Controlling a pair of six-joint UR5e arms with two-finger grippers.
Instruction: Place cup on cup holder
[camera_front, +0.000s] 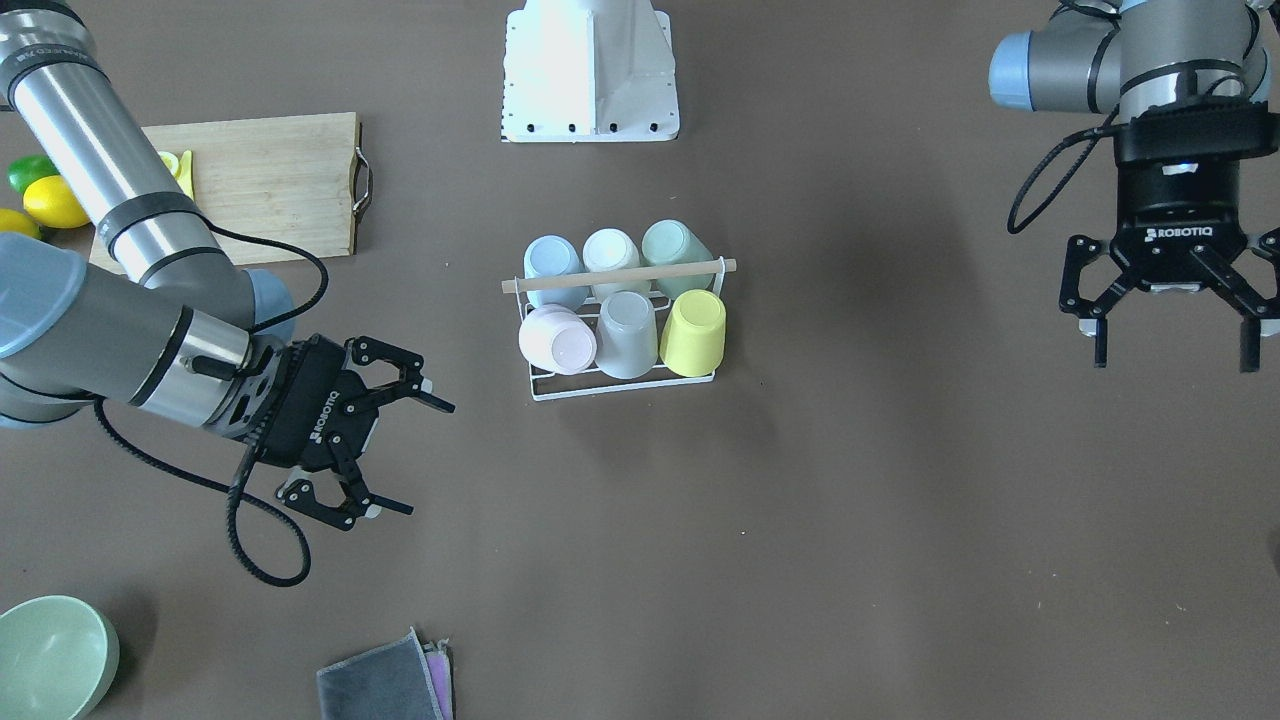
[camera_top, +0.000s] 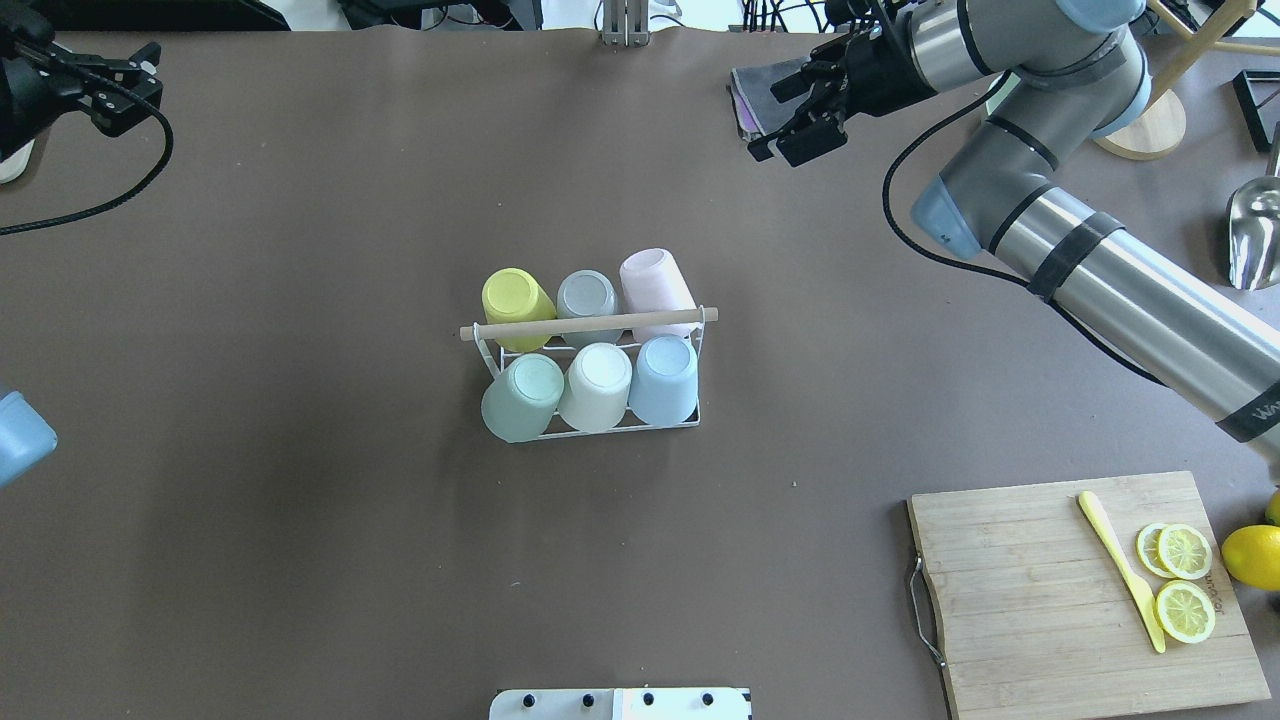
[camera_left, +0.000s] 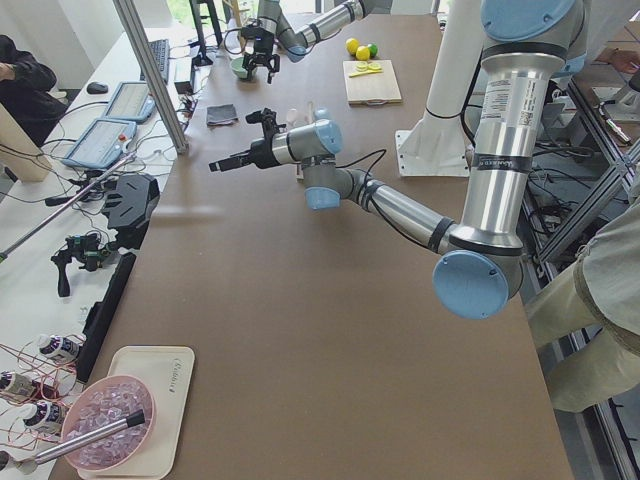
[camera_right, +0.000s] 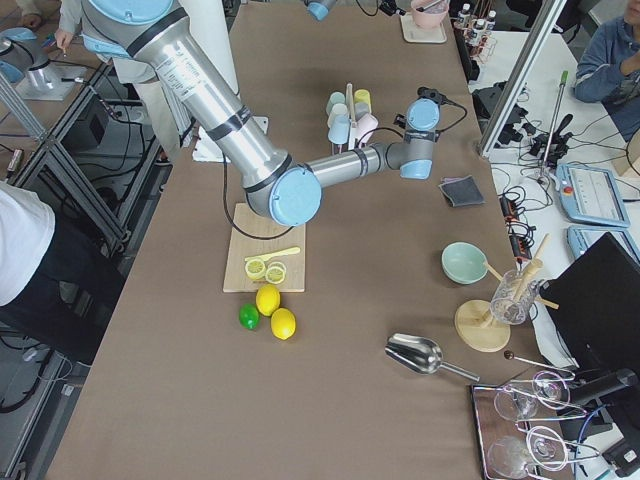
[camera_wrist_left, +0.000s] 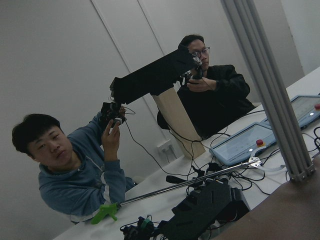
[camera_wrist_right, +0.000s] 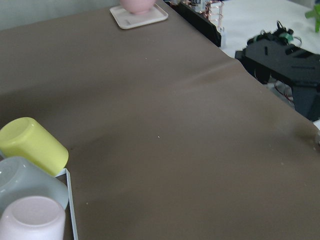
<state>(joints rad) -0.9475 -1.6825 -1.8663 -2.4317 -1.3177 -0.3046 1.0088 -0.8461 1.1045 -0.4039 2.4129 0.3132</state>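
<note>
The cup holder (camera_front: 618, 275), a white wire rack with a wooden rod across its top, stands at the table's middle; it also shows in the overhead view (camera_top: 590, 324). Several cups sit upside down on it in two rows: yellow (camera_top: 515, 298), grey (camera_top: 588, 294), pink (camera_top: 655, 280), green (camera_top: 520, 398), white (camera_top: 598, 385) and blue (camera_top: 665, 378). My right gripper (camera_front: 430, 460) is open and empty, off to the rack's side. My left gripper (camera_front: 1174, 362) is open and empty, far off on the other side. The right wrist view shows the yellow cup (camera_wrist_right: 32, 145).
A wooden cutting board (camera_front: 280, 180) with lemon slices and a yellow knife (camera_top: 1120, 570) lies near the right arm, with lemons (camera_front: 55, 200) beside it. A green bowl (camera_front: 50, 655) and a grey cloth (camera_front: 385, 680) lie at the edge opposite the robot base. The robot base (camera_front: 590, 70) stands behind the rack.
</note>
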